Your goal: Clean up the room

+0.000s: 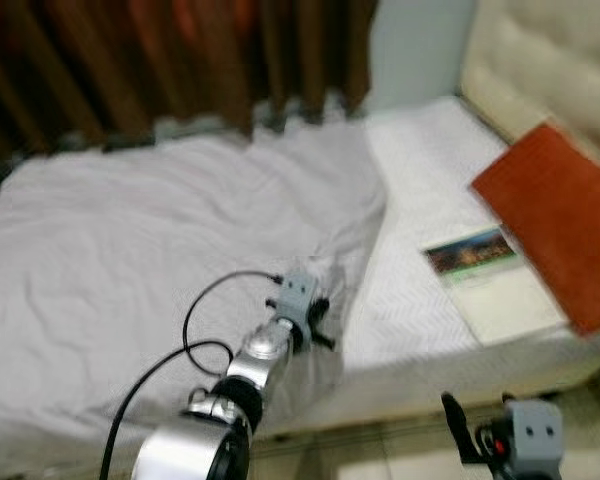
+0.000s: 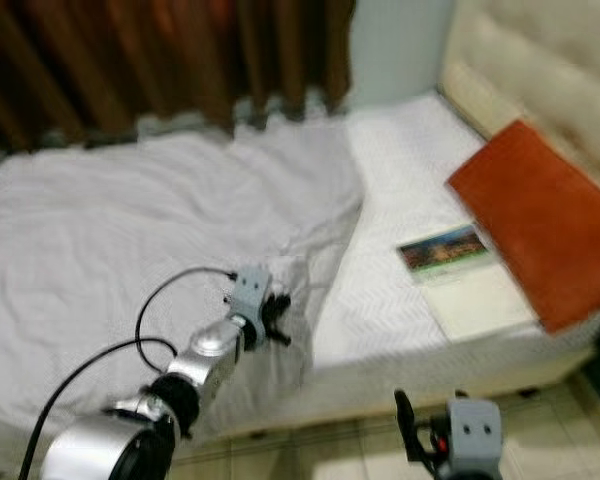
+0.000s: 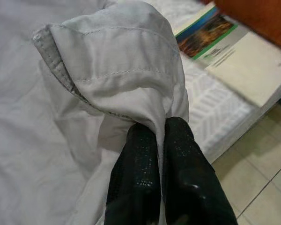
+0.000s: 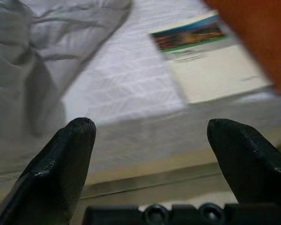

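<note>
Two fingers [image 3: 145, 154] of the left gripper [image 1: 315, 322] pinching only a thin fold of the duvet [image 1: 150, 240] at its hemmed corner, near the bed's [image 1: 420, 180] front edge, with most of it lying rumpled toward the curtain side. Risking, probably, the fabric sliding out under a hard pull, or dragging across the booklet [image 1: 480, 270] and orange cushion [image 1: 560, 220] at the headboard end. Right gripper [image 4: 150, 136] hanging wide and empty by the floor.
</note>
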Controlling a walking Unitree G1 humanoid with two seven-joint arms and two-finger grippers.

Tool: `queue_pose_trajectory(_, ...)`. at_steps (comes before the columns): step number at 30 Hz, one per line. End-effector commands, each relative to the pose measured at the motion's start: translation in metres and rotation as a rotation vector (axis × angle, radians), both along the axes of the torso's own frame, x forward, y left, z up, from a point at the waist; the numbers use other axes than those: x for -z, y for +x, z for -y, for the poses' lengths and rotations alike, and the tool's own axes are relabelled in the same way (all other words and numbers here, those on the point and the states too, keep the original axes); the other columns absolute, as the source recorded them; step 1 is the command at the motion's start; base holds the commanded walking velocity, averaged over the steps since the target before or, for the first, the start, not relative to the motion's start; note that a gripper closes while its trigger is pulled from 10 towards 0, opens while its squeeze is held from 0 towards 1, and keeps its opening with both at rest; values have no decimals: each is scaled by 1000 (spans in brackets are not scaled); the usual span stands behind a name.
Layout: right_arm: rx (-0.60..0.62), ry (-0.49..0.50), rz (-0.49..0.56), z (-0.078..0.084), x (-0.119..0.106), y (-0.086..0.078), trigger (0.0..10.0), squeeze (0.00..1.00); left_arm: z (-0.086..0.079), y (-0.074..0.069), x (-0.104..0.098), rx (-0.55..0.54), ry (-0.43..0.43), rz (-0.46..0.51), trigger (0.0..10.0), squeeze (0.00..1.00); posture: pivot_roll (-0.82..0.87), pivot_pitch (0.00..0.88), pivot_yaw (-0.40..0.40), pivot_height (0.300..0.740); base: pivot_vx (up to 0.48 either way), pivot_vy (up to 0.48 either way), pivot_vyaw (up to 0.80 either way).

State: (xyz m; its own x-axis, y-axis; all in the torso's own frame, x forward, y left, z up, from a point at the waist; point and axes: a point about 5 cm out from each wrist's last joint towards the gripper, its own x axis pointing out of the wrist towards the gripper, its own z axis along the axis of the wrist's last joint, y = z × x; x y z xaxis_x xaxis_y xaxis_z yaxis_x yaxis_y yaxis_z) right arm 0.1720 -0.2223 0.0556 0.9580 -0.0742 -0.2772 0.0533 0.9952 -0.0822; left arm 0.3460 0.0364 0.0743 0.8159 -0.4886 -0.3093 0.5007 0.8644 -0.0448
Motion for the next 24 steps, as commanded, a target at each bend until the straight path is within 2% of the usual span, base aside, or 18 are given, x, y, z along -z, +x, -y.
queue_pose_trajectory(1, -22, 18, -32, -7, 6, -1, 10000, 0, 21, -12, 8, 59, -20, -34, 10000, 0, -359, 106, 83, 740, 0, -472, 0)
queue_pose_trajectory(4, -22, 20, -35, -7, 7, -1, 10000, 0, 24, -16, 10, 79, -21, -41, 10000, 0, -359, 105, 85, 740, 0, -472, 0)
queue_pose_trajectory(5, -28, 22, -43, -8, 9, -1, 10000, 0, 28, -22, 16, 113, -18, -57, 10000, 0, -359, 100, 88, 740, 0, -480, 0)
queue_pose_trajectory(8, -35, 25, -51, -9, 11, -1, 10000, 0, 31, -28, 21, 145, -12, -72, 10000, 0, -359, 98, 90, 740, 0, -480, 0)
queue_pose_trajectory(9, -36, 26, -53, -10, 12, -1, 10000, 0, 34, -36, 29, 188, 7, -89, 10000, 0, -359, 96, 93, 740, 0, -480, 0)
queue_pose_trajectory(10, -36, 26, -53, -10, 12, -1, 10000, 0, 34, -36, 29, 188, 7, -89, 10000, 0, -359, 96, 93, 740, 0, -480, 0)
queue_pose_trajectory(12, -36, 26, -55, -11, 12, -1, 10000, 0, 39, -46, 38, 237, 28, -114, 10000, 0, -360, 96, 95, 740, 0, -480, 0)
queue_pose_trajectory(13, -36, 26, -55, -11, 12, -1, 10000, 0, 39, -46, 38, 237, 28, -114, 10000, 0, -360, 96, 95, 740, 0, -480, 0)
queue_pose_trajectory(15, -41, 27, -61, -12, 13, -2, 10000, 0, 45, -58, 48, 288, 42, -150, 10000, 0, -359, 97, 93, 740, 0, -480, 0)
queue_pose_trajectory(16, -49, 25, -68, -14, 15, -3, 10000, 0, 55, -74, 59, 361, 77, -182, 10000, 0, -360, 99, 89, 740, 0, -480, 0)
queue_pose_trajectory(18, -52, 23, -70, -14, 15, -3, 10000, 0, 58, -80, 61, 387, 82, -195, 10000, 0, -360, 100, 88, 740, 0, -480, 0)
queue_pose_trajectory(19, -68, 14, -72, -15, 15, -3, 10000, 0, 68, -95, 69, 469, 120, -204, 10000, 0, -364, 104, 85, 740, 0, 0, 0)
queue_pose_trajectory(20, -68, 14, -72, -15, 15, -3, 10000, 0, 68, -95, 69, 469, 120, -204, 10000, 0, -364, 104, 85, 740, 0, 0, 0)
queue_pose_trajectory(21, -100, 7, -73, -18, 14, -2, 10000, 0, 77, -111, 77, 552, 176, -213, 10000, 0, -367, 105, 82, 740, 0, 0, 0)
queue_pose_trajectory(24, -141, 7, -86, -21, 15, -3, 10000, 0, 83, -127, 85, 622, 239, -207, 10000, 0, -371, 105, 80, 740, 0, 0, 0)
